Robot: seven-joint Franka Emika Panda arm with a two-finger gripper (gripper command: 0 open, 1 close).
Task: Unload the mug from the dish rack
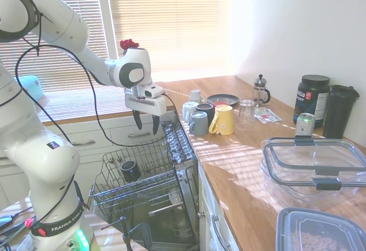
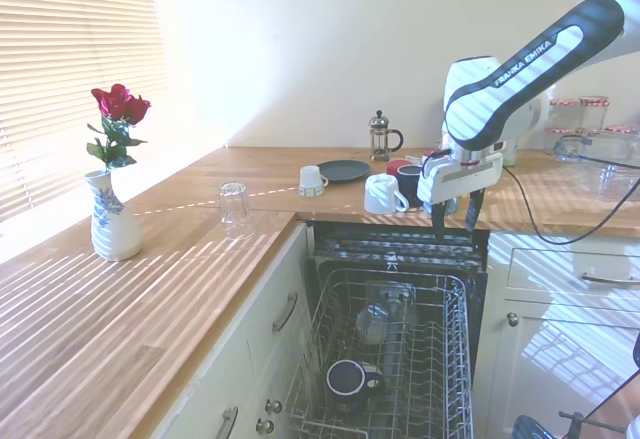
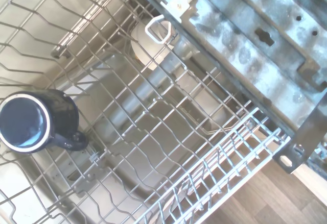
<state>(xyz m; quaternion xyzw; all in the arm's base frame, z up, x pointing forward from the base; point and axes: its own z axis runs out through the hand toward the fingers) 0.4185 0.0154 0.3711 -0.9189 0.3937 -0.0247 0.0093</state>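
Nothing unloaded yet, as far as the pics show. The mug sits in the dish rack, near its front end, lying tilted w/ its base or mouth facing up; can't tell which. In the first exterior view, going left to right: arm base at 9 o'clock, mug and rack at about 7 o'clock, gripper just left of centre, then the counter w/ a cluster of other mugs just right of centre.

Second exterior view, left to right: counter at 9, mug at about 6 o'clock low in the rack, gripper at about 3 o'clock, up over the rack's back end near the counter edge. Mug and gripper well apart.

Wrist view: mug at 9 o'clock among the rack wires; white rim ring visible around its dark end.

Jaws: fingers hang straight down, a clear gap between them, roughly mug-wide by my guess; nothing held, nothing touched.

Left to do, I'd judge: whole job — travel toward the rack's front end, descend over the mug, grip, lift clear of the tines, set down outside the rack.
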